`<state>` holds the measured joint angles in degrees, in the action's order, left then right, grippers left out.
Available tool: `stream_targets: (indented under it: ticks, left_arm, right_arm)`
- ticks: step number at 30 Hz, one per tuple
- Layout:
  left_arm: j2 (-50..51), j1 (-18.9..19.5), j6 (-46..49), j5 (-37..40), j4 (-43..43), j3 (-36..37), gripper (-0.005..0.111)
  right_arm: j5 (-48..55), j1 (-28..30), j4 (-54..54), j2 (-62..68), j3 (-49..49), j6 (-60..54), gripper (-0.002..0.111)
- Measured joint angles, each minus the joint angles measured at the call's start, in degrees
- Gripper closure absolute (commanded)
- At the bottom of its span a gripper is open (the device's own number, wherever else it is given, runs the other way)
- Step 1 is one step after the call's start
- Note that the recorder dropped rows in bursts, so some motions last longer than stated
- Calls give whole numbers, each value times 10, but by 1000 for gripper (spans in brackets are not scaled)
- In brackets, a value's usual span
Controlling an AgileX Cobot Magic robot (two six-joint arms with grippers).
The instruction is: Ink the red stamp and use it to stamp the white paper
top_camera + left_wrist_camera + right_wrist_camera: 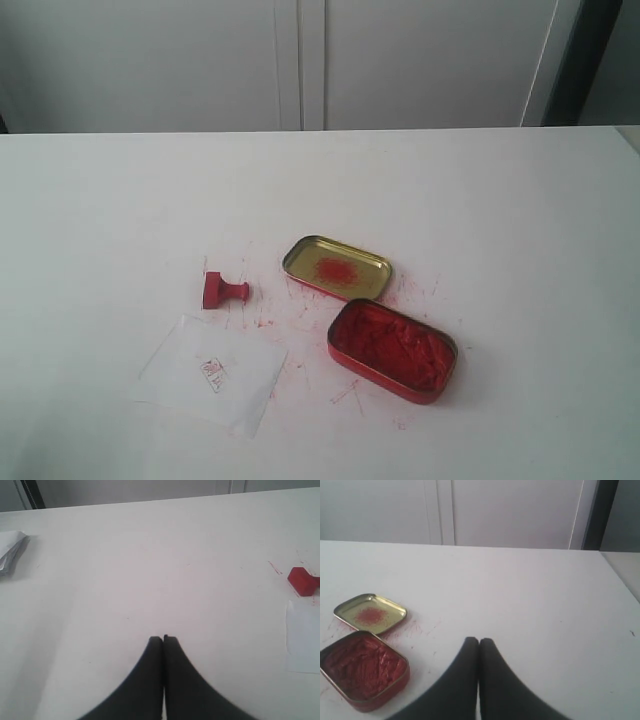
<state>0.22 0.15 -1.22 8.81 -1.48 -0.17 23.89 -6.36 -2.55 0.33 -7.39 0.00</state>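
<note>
The red stamp [223, 291] lies on its side on the table, just beyond the white paper [211, 374], which carries a small red imprint. In the left wrist view the red stamp [303, 581] and the white paper [303, 637] show at the frame's edge, well away from my left gripper [163, 639], which is shut and empty over bare table. My right gripper [479, 641] is also shut and empty, a short way from the red ink tin [362, 669]. Neither gripper shows in the exterior view.
The red tin of ink paste [392, 349] sits right of the paper, with its gold lid [337, 267] behind it. Red ink smears mark the table around them. A crumpled white sheet [11, 550] lies off to one side in the left wrist view.
</note>
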Motion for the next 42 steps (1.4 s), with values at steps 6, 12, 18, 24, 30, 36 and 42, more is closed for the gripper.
stream_targets:
  ticks: [6,12,18,24,30,36,42]
  left_arm:
    - [0,0,0,0,0,0,107]
    - [0,0,0,0,0,0,107]
    - [0,0,0,0,0,0,107]
    - [0,0,0,0,0,0,107]
    - [0,0,0,0,0,0,107]
    - [0,0,0,0,0,0,107]
    - [0,0,0,0,0,0,107]
  right_arm:
    - [-1,0,0,0,37,0,108]
    - [-22,0,0,0,71,0,108]
    - [-30,0,-1,0,71,0,108]
    - [-30,0,-1,0,71,0,108]
    - [-30,0,-1,0,71,0,108]
    - [-30,0,-1,0,71,0,108]
    - [-30,0,-1,0,71,0,108]
